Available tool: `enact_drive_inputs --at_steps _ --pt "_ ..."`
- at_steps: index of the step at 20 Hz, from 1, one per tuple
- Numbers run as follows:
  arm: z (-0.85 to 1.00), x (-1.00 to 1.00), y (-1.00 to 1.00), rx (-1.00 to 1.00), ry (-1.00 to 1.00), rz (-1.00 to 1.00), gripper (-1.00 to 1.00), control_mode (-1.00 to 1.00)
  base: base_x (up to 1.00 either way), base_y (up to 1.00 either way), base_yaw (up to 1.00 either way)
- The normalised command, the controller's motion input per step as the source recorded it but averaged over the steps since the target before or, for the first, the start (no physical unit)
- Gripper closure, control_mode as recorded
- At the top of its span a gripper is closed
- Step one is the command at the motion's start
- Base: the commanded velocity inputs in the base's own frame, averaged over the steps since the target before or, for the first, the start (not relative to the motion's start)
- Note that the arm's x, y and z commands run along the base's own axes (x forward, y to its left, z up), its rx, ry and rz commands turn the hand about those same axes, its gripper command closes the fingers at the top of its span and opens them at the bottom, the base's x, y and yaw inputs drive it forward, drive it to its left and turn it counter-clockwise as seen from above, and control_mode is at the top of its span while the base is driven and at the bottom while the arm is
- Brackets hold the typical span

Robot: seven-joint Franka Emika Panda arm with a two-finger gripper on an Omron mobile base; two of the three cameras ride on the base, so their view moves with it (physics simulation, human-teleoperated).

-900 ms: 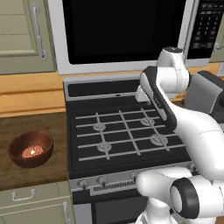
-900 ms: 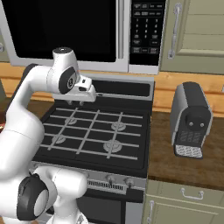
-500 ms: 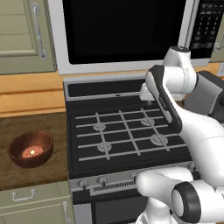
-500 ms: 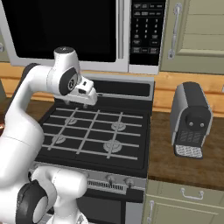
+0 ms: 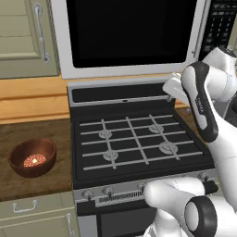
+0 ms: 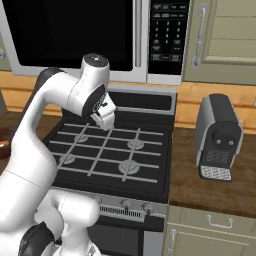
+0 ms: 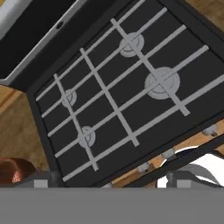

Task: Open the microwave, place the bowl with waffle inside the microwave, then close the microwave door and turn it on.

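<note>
Microwave door [image 5: 132, 34] shut, so opening is the step in hand. Claw [image 6: 106, 118] above the stove [image 5: 136, 143]; I cannot tell its spread. Next: reach the door handle [image 6: 138, 37] at two o'clock.

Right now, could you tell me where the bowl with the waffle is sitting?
The bowl rests on the wooden counter left of the stove in the left base view, with the waffle inside it.

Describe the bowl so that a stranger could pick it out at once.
Start at the black gas stove under the white-framed microwave. On the dark wooden counter to its left sits a small round reddish-brown bowl with a glossy rim. It holds a small orange-tan waffle, and nothing else stands on that counter.
</note>
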Motion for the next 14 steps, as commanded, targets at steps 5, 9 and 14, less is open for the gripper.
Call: enact_drive_inputs --at_steps 5,9,14 --pt "0.18 0.00 -0.01 0.31 0.00 -0.33 -1.00 -1.00 0.00 0.00 0.00" --pt "0.06 -0.02 0.00 0.30 0.00 -0.27 -1.00 -1.00 0.00 0.00 0.00" --pt "0.11 0.00 0.00 0.33 0.00 -0.25 -1.00 -1.00 0.00 0.00 0.00"
